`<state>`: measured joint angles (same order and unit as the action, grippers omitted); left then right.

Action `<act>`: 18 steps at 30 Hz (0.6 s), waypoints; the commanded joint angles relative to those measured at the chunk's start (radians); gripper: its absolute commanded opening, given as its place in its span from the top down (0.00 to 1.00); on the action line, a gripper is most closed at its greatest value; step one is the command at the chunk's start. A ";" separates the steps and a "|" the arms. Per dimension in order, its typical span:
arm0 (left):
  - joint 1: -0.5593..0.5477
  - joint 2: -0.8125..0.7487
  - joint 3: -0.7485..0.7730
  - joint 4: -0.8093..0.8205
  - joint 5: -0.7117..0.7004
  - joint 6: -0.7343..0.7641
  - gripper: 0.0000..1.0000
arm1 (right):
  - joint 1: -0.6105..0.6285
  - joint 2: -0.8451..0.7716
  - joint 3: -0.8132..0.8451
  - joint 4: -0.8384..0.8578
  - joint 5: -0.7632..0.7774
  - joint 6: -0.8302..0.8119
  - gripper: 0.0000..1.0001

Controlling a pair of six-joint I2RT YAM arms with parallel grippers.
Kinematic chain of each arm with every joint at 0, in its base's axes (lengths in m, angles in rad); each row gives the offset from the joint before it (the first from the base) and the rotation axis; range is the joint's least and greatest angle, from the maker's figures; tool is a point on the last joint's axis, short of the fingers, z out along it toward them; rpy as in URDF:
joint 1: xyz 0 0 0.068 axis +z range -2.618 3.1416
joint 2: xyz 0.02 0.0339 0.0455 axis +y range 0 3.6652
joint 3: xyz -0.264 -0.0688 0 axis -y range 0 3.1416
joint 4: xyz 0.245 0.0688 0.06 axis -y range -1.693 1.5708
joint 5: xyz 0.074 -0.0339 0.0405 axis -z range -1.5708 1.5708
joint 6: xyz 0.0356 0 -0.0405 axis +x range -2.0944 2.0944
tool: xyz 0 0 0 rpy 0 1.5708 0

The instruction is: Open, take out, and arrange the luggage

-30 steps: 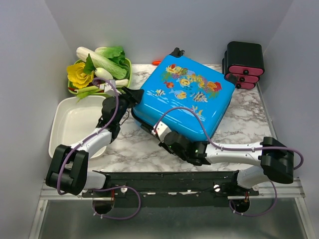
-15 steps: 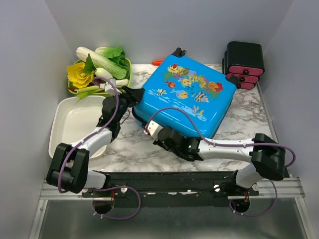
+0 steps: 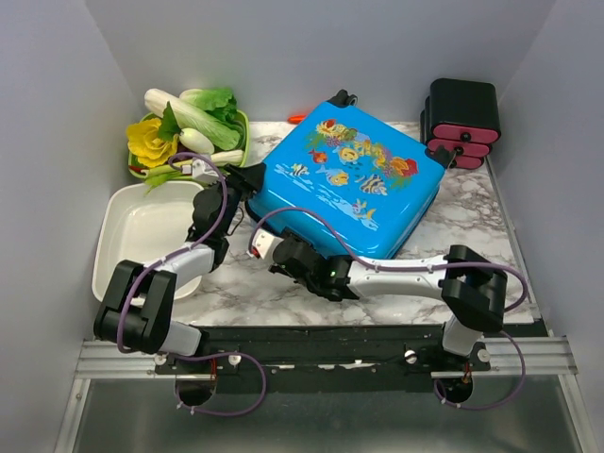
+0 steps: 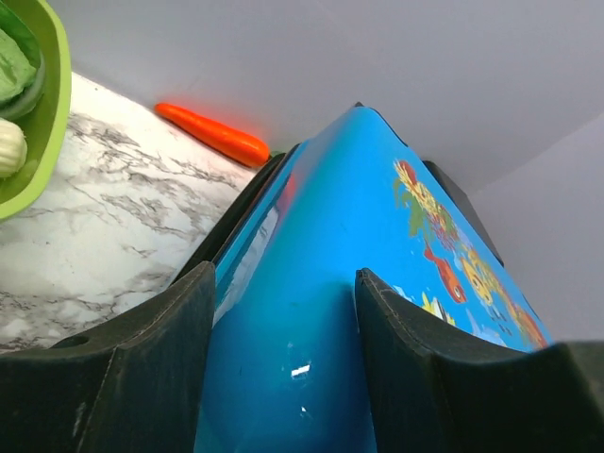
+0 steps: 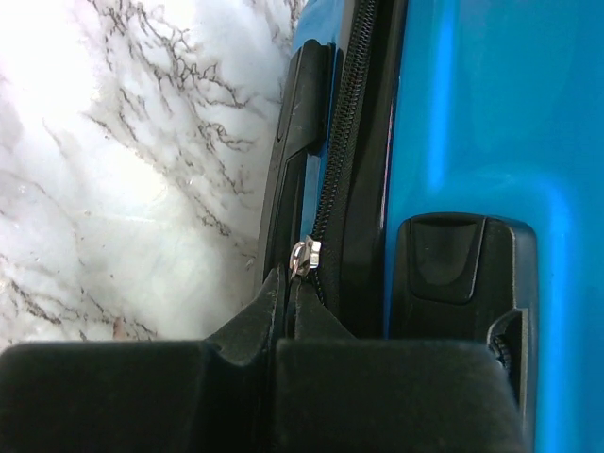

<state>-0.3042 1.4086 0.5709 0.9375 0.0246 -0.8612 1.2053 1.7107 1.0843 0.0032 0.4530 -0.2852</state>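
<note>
Marble tabletop, grey walls: left end effector straddles luggage, right end effector pinches zipper pull.

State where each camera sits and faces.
Top external: above and behind, looking down on the bright-blue fish-print hard-shell suitcase; left arm and right arm show.
Left wrist: at the suitcase's top corner, facing the grey back wall; left claw astride the shell.
Right wrist: low at its near edge, looking along its side; right claw shut on the silver zipper pull.
All share the suitcase.
</note>
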 commanded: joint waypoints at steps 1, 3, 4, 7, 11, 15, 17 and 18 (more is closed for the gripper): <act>-0.213 0.010 -0.089 -0.131 0.730 -0.237 0.36 | -0.004 0.060 0.218 0.888 -0.234 -0.226 0.91; -0.211 0.003 -0.091 -0.131 0.723 -0.233 0.33 | -0.004 0.008 0.191 0.810 -0.212 -0.140 0.80; -0.211 -0.003 -0.089 -0.144 0.710 -0.220 0.30 | -0.004 -0.014 0.166 0.735 -0.217 -0.115 0.73; -0.207 -0.048 -0.063 -0.287 0.645 -0.147 0.23 | -0.004 -0.110 0.056 0.623 -0.188 0.060 0.55; -0.197 -0.146 -0.040 -0.510 0.545 -0.052 0.17 | -0.004 -0.238 0.011 0.428 -0.086 0.144 0.38; -0.197 -0.288 0.018 -0.753 0.381 0.062 0.02 | -0.004 -0.359 0.042 0.121 -0.181 0.282 0.29; -0.197 -0.385 0.023 -0.848 0.304 0.105 0.01 | -0.006 -0.420 0.043 0.017 -0.166 0.351 0.24; -0.199 -0.416 0.017 -0.876 0.279 0.114 0.01 | -0.004 -0.442 0.042 0.000 -0.119 0.374 0.22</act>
<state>-0.5003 1.1416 0.5781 0.4004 0.3286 -0.8391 1.2091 1.3460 1.1126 0.1829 0.3157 -0.0647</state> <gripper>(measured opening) 0.983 0.750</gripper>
